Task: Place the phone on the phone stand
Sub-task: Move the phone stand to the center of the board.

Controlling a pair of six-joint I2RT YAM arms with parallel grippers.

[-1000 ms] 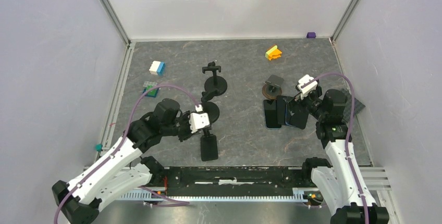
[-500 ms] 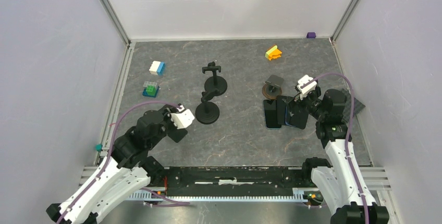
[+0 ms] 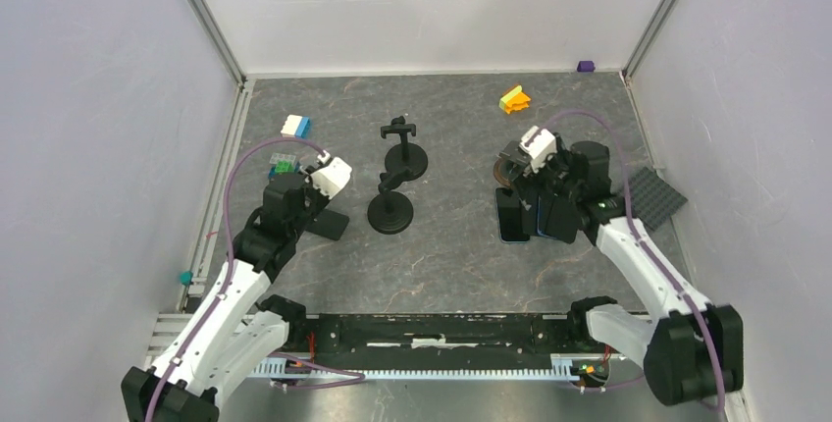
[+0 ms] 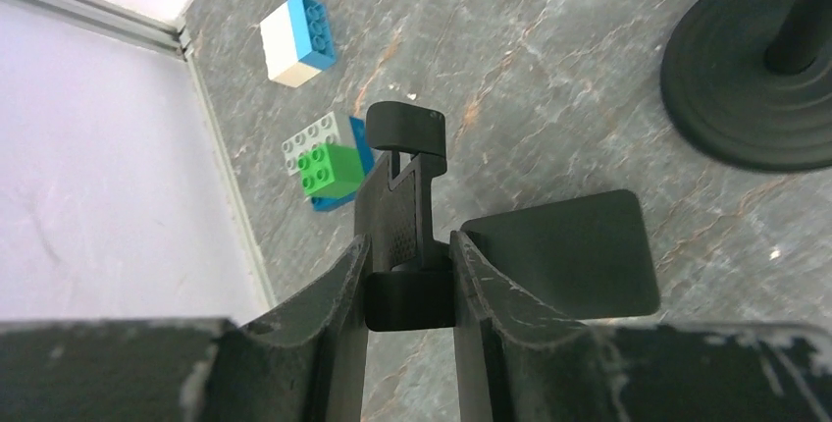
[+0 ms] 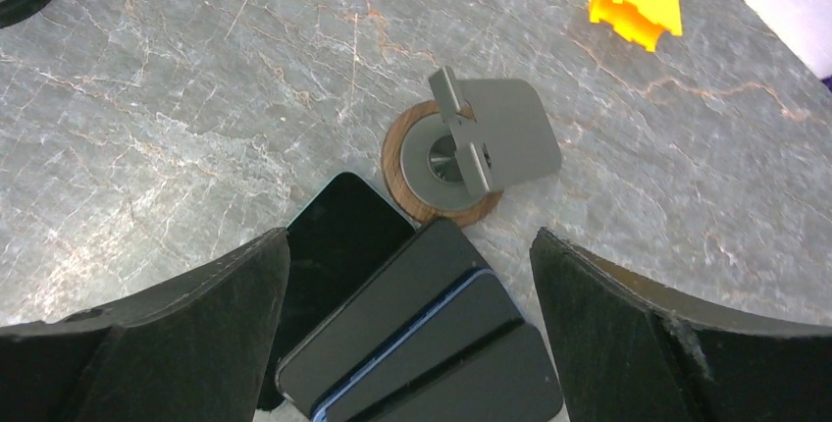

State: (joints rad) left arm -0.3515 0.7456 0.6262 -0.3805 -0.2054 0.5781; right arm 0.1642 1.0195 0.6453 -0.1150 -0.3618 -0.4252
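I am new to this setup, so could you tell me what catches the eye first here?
The left gripper, on the left side, is shut on a black holder near the toy bricks. The right gripper hangs open above overlapping phones beside a round wooden-based stand.

The left gripper (image 4: 410, 280) has its jaws clamped on a black phone stand (image 4: 397, 211). Lego bricks (image 4: 329, 162) lie at 11 o'clock, and a round black base (image 4: 755, 98) at 2 o'clock.

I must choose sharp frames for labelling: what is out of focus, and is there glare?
Top external view: even light, faint shadows, all sharp. Left wrist view: left gripper's fingers blur near the lens; Lego bricks crisp. Right wrist view: right gripper's fingers soft-edged; phones show only faint sheen.
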